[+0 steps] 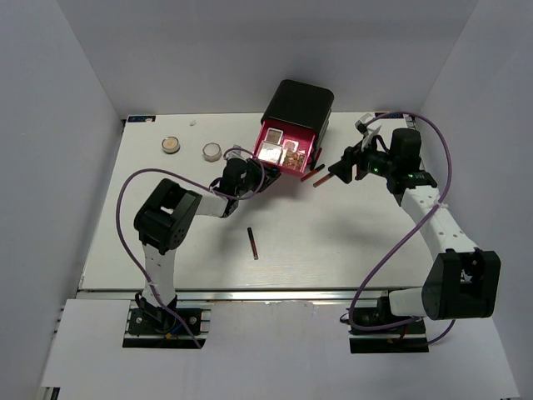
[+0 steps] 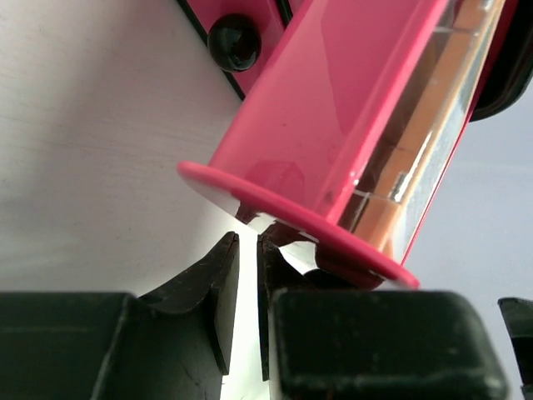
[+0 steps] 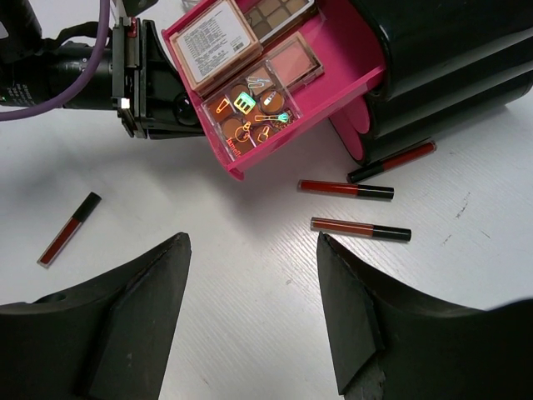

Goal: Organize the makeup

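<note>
Dark red lip-gloss tube (image 3: 360, 228) looks light, stiff and prone to roll, so the right gripper (image 3: 251, 250), wide open and empty, should pinch it mid-barrel.

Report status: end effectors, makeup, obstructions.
Left end effector shut at pink drawer; right end effector open, empty. Palettes in drawer; four sticks, two compacts loose on table. Nothing blocking.

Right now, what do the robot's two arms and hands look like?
The left arm and right arm have white links between bulky black joints, each trailing a purple cable. The left hand and right hand have black wedge-shaped fingers.
</note>
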